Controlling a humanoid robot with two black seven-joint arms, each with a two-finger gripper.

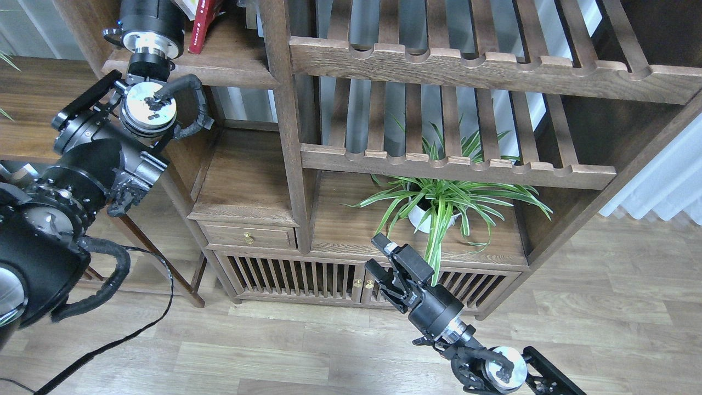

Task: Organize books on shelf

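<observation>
The dark red book leans upright on the solid dark-brown shelf at the top left. A pale book corner shows beside it, cut off by the top edge. No other book can be made out. My left arm's wrist rises in front of the shelf just left of the red book. Its fingers are past the top edge, out of view. My right gripper is open and empty, low in front of the bookcase's bottom cabinet.
A spider plant in a white pot stands on the low board right of centre. Slatted racks fill the upper right. A brass-knobbed drawer sits below the middle compartment. A wooden side table is at the left.
</observation>
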